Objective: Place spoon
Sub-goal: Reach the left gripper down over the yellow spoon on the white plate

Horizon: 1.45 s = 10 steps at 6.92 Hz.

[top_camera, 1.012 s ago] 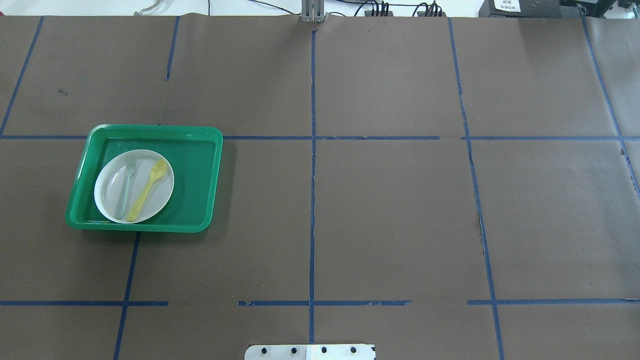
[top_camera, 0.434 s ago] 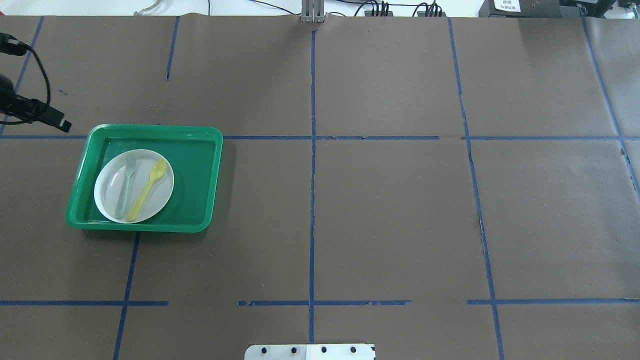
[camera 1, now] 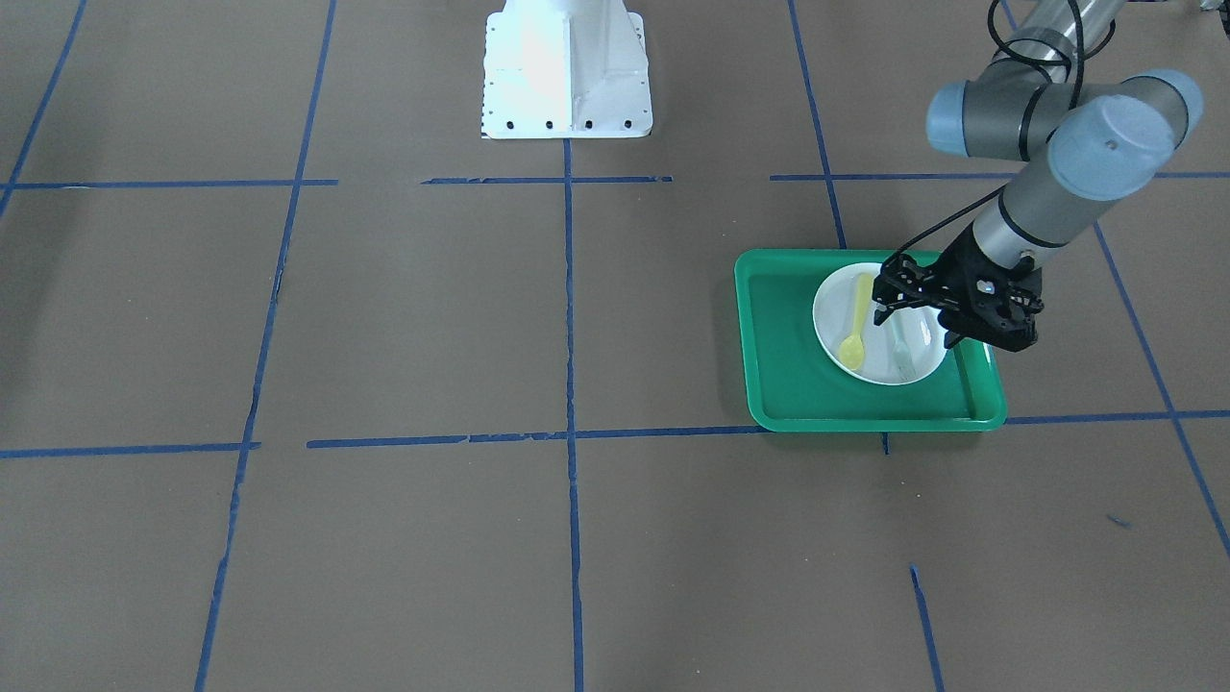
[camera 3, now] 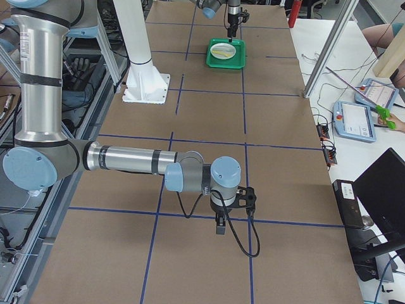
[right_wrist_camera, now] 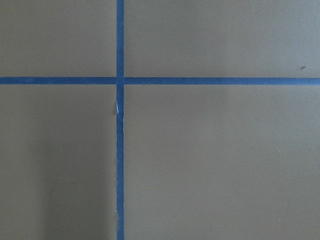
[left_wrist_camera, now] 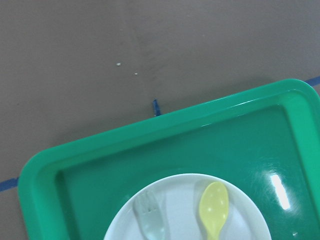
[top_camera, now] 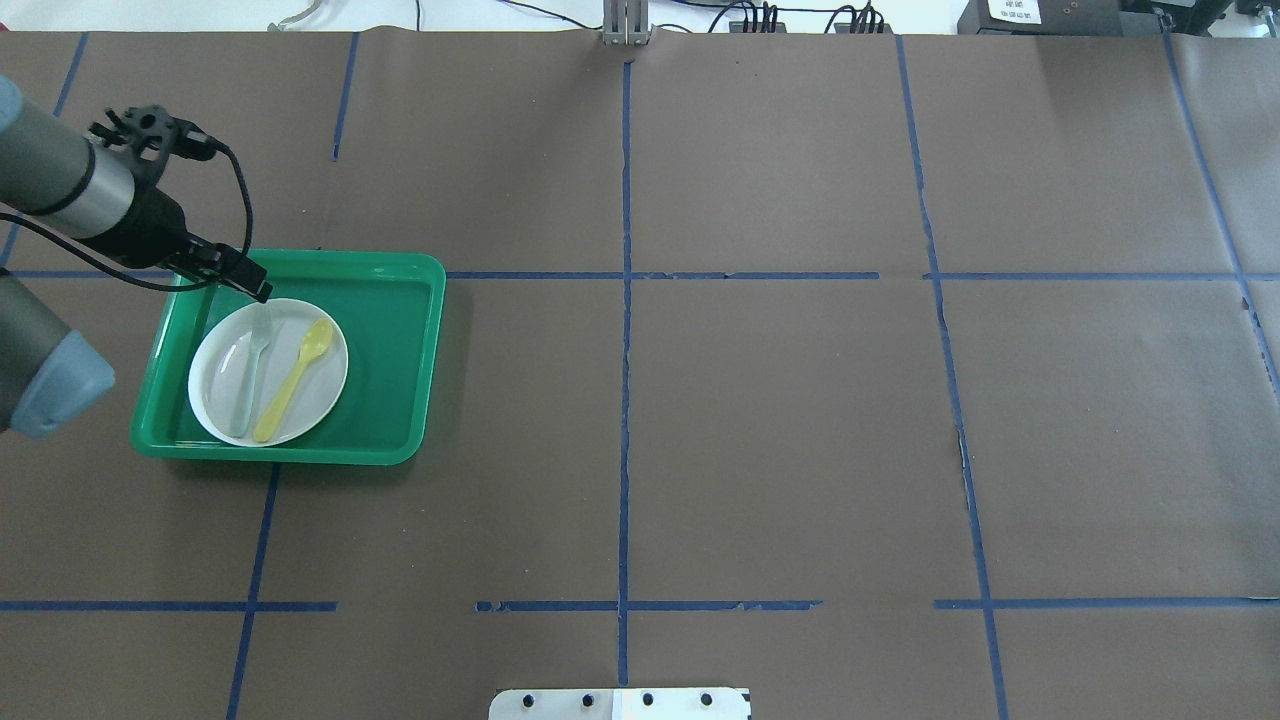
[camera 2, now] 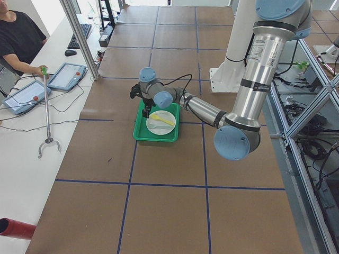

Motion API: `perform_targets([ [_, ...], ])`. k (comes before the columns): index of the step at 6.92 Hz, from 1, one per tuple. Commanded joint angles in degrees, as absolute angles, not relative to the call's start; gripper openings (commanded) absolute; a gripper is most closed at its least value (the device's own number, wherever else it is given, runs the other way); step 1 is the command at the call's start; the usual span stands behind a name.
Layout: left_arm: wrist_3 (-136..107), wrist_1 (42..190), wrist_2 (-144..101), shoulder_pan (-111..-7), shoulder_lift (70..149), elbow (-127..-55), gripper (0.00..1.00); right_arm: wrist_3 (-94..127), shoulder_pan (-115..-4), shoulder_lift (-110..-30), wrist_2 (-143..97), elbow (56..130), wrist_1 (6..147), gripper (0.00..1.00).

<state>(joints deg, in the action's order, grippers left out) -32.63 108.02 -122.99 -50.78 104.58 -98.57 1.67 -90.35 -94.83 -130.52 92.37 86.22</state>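
Observation:
The yellow spoon [top_camera: 295, 380] lies on a white plate [top_camera: 325, 400] in a green tray [top_camera: 395, 350], beside a pale grey-green fork [top_camera: 248, 380]. My left gripper [top_camera: 255, 288] hangs over the tray's far left corner, at the plate's far edge and above the fork's tines. In the front view the left gripper [camera 1: 922, 322] looks open and empty, to the right of the spoon [camera 1: 855, 327]. The left wrist view shows the spoon's bowl [left_wrist_camera: 214, 207] and the fork's tines [left_wrist_camera: 150, 220] at its bottom edge. My right gripper [camera 3: 219, 225] shows only in the exterior right view; it is empty, but I cannot tell whether it is open.
The brown paper table carries a grid of blue tape lines [top_camera: 625, 400]. The white robot base [camera 1: 567, 67] stands at the near middle edge. Tablets [camera 2: 69, 76] and a seated operator [camera 2: 21, 39] are along the far side. The right arm [camera 3: 133, 161] reaches low over the table.
My left arm has come into the overhead view from the left and moved right, from beyond the tray's corner to over the plate's far edge. Spoon, fork and tray have not moved.

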Motion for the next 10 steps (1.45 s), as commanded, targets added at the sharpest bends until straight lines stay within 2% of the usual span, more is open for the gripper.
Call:
perform_targets([
  [1,-32.87,108.02,-117.70,-45.98,104.59,-97.92,0.92,1.67,-90.35,-94.83,-130.52,92.37,86.22,1.00],
  [4,-32.87,108.02,-118.12,-44.39,104.15,-96.95,0.84,1.67,-90.35,-94.83,-130.52,92.37,86.22,1.00],
  [10,-32.61,108.28,-118.39,-43.95,104.67,-94.67,0.75,1.67,-90.35,-94.83,-130.52,92.37,86.22,1.00],
])
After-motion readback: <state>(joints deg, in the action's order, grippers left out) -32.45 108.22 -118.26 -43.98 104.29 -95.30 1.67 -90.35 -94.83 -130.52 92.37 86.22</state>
